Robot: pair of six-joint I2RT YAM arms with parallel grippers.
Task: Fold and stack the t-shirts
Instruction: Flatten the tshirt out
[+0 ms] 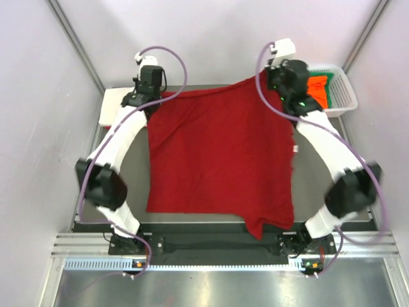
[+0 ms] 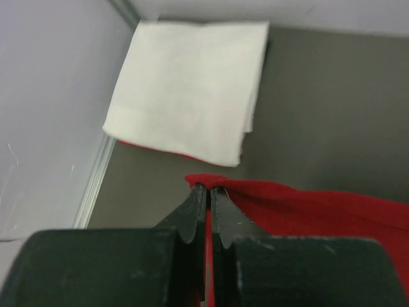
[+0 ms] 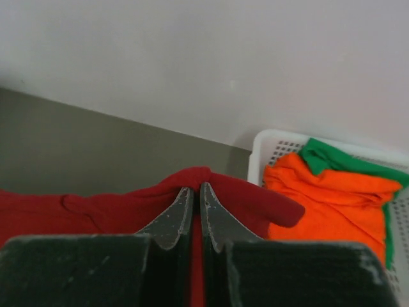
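Observation:
The dark red t-shirt (image 1: 217,153) is held up spread out above the table, its far edge lifted at both corners. My left gripper (image 1: 155,96) is shut on its far left corner (image 2: 208,182). My right gripper (image 1: 268,80) is shut on its far right corner (image 3: 198,176). A folded white t-shirt (image 2: 188,89) lies at the far left corner of the table (image 1: 114,102), with a red layer showing under its near edge. Orange (image 3: 326,192) and green (image 3: 332,157) t-shirts lie in the basket at the far right.
The white lattice basket (image 1: 345,96) stands at the far right corner. Grey walls close in on the left, back and right. A part of the red shirt hangs over the table's near edge (image 1: 262,225).

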